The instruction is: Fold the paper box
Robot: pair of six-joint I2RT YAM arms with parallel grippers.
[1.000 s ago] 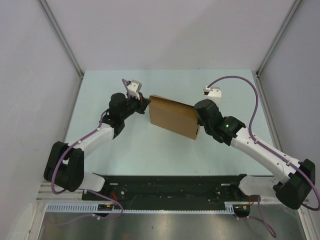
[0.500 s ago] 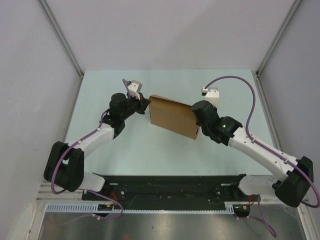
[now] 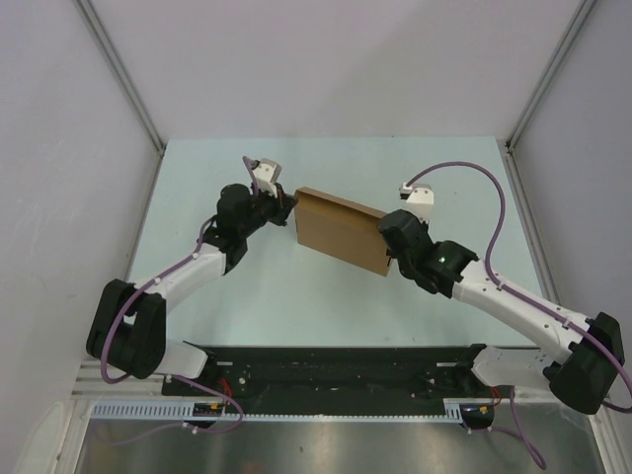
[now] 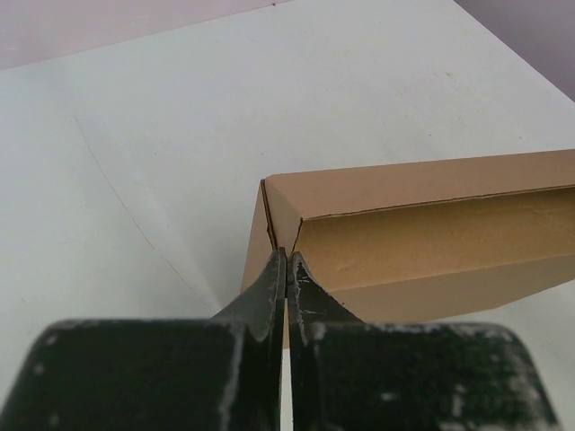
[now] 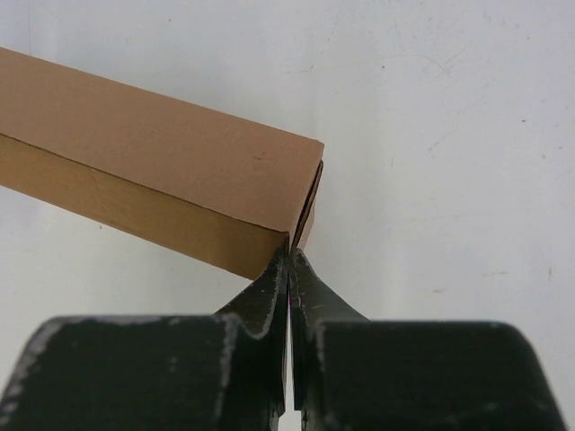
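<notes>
Both were closed on nothing: the left end effector (image 4: 287, 262) touched the left end of the paper box (image 3: 341, 233), centre frame on the table (image 3: 247, 296); the right end effector (image 5: 288, 256) touched its right end. Folding looked nearly done; the next move probably called for pressing the end flaps flush.

Overhead view looks down from behind me onto the tabletop (image 3: 326, 296). Wrist views sit close at opposite paper box (image 3: 341, 232) corners.
</notes>
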